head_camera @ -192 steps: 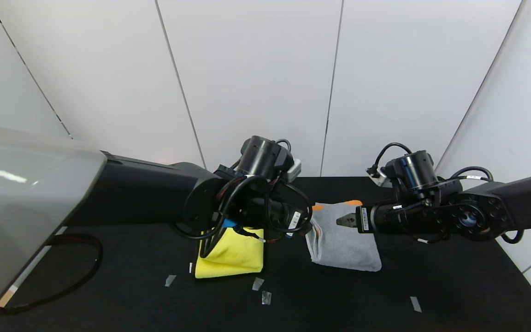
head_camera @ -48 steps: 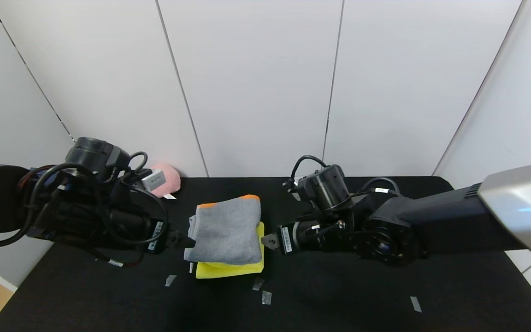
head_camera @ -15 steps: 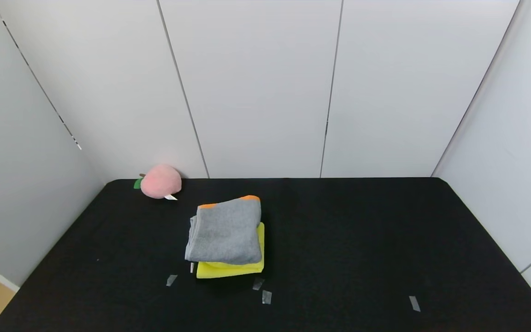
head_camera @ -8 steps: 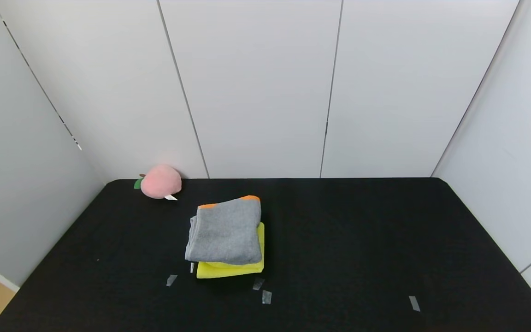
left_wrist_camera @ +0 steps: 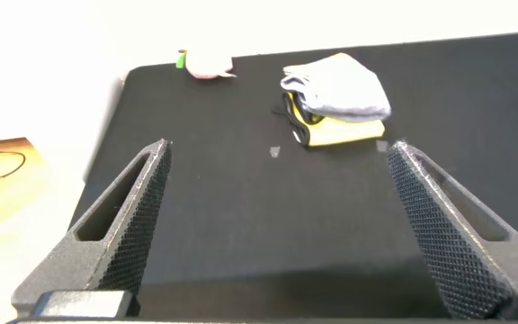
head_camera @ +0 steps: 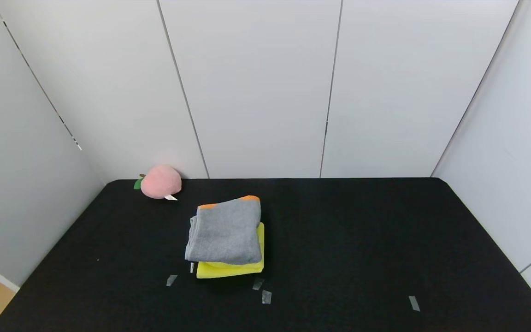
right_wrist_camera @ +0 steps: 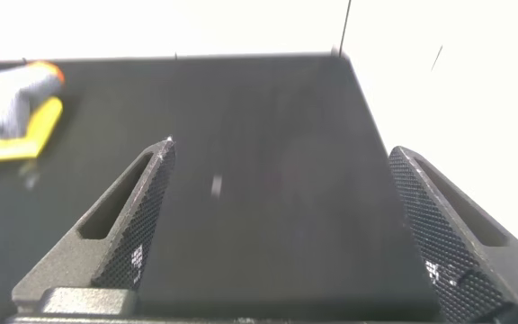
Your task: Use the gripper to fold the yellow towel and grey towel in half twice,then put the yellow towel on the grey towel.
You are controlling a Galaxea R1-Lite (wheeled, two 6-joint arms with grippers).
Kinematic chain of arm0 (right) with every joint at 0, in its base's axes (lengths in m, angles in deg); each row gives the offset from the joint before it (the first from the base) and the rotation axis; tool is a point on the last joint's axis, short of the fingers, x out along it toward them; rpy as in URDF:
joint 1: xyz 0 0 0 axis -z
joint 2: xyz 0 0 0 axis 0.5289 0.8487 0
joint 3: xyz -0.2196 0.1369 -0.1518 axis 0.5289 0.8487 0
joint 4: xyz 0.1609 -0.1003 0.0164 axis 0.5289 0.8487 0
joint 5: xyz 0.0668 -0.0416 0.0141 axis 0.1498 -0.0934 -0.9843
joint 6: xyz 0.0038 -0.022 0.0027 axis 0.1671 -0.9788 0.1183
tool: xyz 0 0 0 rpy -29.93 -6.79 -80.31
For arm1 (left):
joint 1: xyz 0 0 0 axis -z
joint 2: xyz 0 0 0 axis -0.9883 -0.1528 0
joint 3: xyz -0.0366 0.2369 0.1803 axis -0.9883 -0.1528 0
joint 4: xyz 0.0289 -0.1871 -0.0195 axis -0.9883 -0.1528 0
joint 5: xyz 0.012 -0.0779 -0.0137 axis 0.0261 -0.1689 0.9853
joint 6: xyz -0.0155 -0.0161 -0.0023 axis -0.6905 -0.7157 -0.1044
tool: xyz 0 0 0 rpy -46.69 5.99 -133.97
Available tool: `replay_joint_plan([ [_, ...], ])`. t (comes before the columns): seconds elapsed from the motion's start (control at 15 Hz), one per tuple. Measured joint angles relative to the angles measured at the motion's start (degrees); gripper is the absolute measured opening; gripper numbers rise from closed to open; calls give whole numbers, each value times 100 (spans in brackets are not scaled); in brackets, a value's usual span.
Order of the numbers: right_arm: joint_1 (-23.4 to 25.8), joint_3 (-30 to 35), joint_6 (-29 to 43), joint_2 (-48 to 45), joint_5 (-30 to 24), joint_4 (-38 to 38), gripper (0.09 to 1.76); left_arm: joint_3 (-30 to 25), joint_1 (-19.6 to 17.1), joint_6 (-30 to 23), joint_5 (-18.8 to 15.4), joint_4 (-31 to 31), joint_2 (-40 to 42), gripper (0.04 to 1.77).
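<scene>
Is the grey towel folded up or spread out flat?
Folded: the grey towel is a thick bundle with layered edges, lying on the yellow towel.

Left gripper (left_wrist_camera: 272, 225) spread wide; grey towel (left_wrist_camera: 342, 88) lies atop yellow towel (left_wrist_camera: 340, 134).

Left end effector (left_wrist_camera: 277, 225): two long black fingers (left_wrist_camera: 124, 225), wedge-shaped, tapering to thin tips, inner faces covered in fine cross-hatched grip mesh. Right end effector (right_wrist_camera: 281, 225): identical black fingers (right_wrist_camera: 448, 243), same textured mesh, smooth matte outer sides.
</scene>
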Motion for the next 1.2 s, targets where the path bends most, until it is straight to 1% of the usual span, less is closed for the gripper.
replay_joint_plan([
  [0.13,2,571,-161,-55,6,-983,171,-522,2,-79,48,495,79,172],
  [0.27,2,1230,-344,-73,0,-1905,171,-1167,2,-105,105,1280,107,172],
  [0.33,2,1534,-429,-76,-2,-2164,171,-1508,2,-115,127,1719,110,172],
  [0.47,2,1875,-491,-78,-5,-2289,171,-2166,2,-123,146,2570,112,172],
  [0.53,2,1949,-495,-78,-7,-2311,171,-2345,2,-123,151,2687,112,172],
  [0.6,2,2060,-489,-80,-18,-2333,171,-2504,5,-123,149,2961,112,172],
  [0.73,2,2239,-445,-80,-71,-2172,171,-3110,5,-121,145,3618,115,172],
  [0.8,0,2280,-434,-80,-71,-2066,171,-3405,2,-110,149,3834,115,172],
  [0.87,-2,2282,-428,-80,-71,-2076,171,-3628,2,-105,149,3949,115,172],
  [1.0,-13,2299,-425,-80,-68,-2074,171,-3906,2,-211,146,3912,115,172],
  [1.2,-15,2303,-428,-80,-66,-2066,171,-3986,2,-311,154,3905,115,172],
])
